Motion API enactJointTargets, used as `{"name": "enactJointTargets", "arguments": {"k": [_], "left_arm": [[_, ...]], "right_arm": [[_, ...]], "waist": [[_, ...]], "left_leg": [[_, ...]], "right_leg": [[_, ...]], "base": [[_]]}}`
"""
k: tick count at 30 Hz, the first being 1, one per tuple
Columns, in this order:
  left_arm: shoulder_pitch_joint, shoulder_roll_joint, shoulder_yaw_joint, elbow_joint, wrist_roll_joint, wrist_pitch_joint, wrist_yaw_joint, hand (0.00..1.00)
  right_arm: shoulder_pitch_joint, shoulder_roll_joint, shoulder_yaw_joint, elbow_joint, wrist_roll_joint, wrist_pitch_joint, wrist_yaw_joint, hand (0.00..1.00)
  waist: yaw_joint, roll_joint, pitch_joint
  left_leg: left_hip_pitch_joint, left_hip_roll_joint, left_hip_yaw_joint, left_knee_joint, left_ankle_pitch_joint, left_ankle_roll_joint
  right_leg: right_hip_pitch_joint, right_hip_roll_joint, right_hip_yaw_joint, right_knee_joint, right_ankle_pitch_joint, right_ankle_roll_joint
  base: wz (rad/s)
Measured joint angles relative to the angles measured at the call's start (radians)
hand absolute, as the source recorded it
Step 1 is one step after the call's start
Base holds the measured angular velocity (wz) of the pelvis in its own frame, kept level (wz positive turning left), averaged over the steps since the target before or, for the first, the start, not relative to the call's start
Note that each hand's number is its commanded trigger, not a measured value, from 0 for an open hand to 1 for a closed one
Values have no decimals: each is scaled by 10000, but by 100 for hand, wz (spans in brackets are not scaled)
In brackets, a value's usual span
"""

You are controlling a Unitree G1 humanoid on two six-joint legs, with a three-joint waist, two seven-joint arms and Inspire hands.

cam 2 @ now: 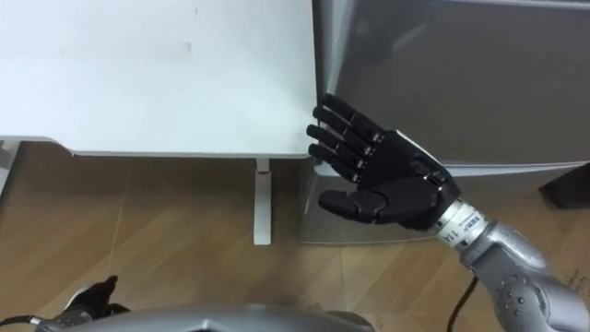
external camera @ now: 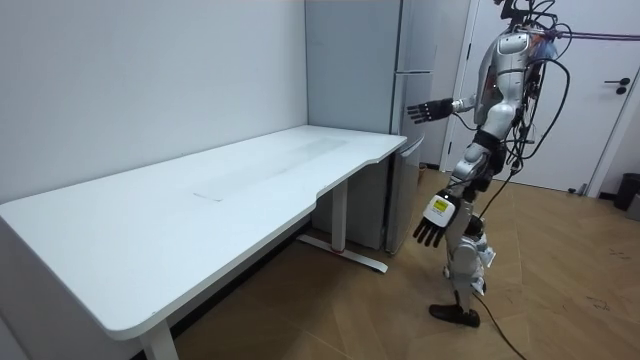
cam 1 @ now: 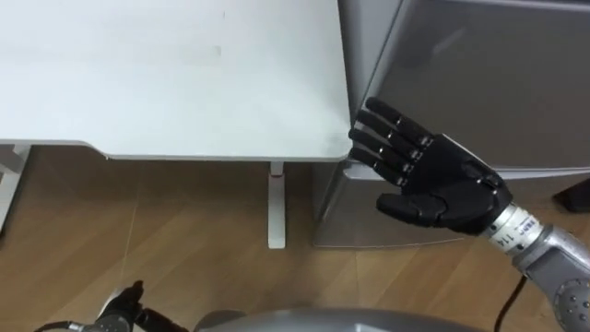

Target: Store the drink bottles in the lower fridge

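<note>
Two straight-fingered hands: right hand (cam 1: 433, 180) perhaps against the fridge (cam 1: 498, 83), left hand (external camera: 430, 232) low.

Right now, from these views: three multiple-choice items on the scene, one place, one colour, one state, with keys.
1. Where is the right robot hand?
A. behind the robot's back
B. raised by the fridge
C. hanging at the robot's side

2. What colour is the table?
A. white
B. black
C. red

3. What state is the right robot hand in?
A. shut on a can
B. a shut fist
C. open, holding nothing

Key: 1 B, it is held up at the fridge's edge beside the table. 2 A, the top and legs are white. 3 C, its fingers are straight and nothing lies in them. The left robot hand hangs at the side.
</note>
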Motion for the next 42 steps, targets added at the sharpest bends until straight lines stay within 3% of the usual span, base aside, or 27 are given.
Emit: {"name": "enactJointTargets", "arguments": {"k": [2, 6, 13, 19, 24, 28, 30, 34, 38, 42], "left_arm": [[28, 0, -56, -1, 1, 19, -2, 0], [113, -11, -87, -15, -8, 179, 0, 0], [86, -73, -79, -19, 4, 204, 288, 0], [203, -95, -58, 95, 44, 176, 626, 0], [314, -116, 146, 123, 203, 192, 908, 0], [375, -201, 368, 191, 199, 200, 1141, 0], [481, -478, 878, 222, 569, 211, 1156, 0], [449, -688, 1067, 360, 563, 229, 1166, 0], [445, -1084, 1092, 525, 552, 291, 1262, 0], [286, -1248, 1159, 609, 553, 285, 1377, 0]], "right_arm": [[2, 0, 0, 115, -2, 3, 232, 0], [169, 2, -1, 884, -13, 208, 570, 0], [605, 75, -14, 3091, -98, 377, 596, 0], [570, 399, -241, 7117, -1509, 283, 222, 0], [516, 873, -264, 10397, -2213, 273, -936, 0], [247, 1423, -906, 11951, -2507, 312, -1944, 0], [-138, 1663, -1469, 12859, -3367, 336, -2525, 0], [-266, 2048, -1505, 13259, -4752, 485, -3493, 0], [-627, 2302, -1488, 13382, -5761, 855, -4459, 0], [-1088, 2496, -1496, 13458, -6502, 846, -5356, 0]], "waist": [[4, -2, 4], [15, -114, -71], [-98, -40, -74], [-231, -36, -71], [-304, -32, -67], [-404, 22, -56], [-545, 65, -41], [-668, 160, -52], [-771, 339, 2], [-800, 361, 7]], "left_leg": [[-13, -8, -31, 25, 1, 1], [-147, -38, -145, 173, -24, 33], [-316, -50, -312, 375, -65, 56], [-194, -61, -364, 364, -70, 51], [-379, -83, -382, 507, -97, 61], [-275, -95, -390, 469, -97, 61], [-166, -115, -393, 466, -100, 57], [-159, -129, -498, 449, -117, 39], [-144, -134, -498, 406, -118, 34], [70, -149, -501, 261, -99, 11]], "right_leg": [[13, -12, -46, 0, -4, 6], [14, -48, -149, 1, -16, 25], [6, -73, -315, 6, -15, 26], [147, -74, -372, -17, -26, 40], [46, -79, -359, -172, -81, 73], [200, -76, -324, -181, -95, 81], [210, -87, -316, -178, -124, 88], [254, -78, -338, -169, -227, 79], [227, -80, -304, -165, -232, 74], [372, -81, -283, -177, -272, 65]], "base": [[8], [9], [6], [2], [0], [0], [0], [6], [0], [0]]}}
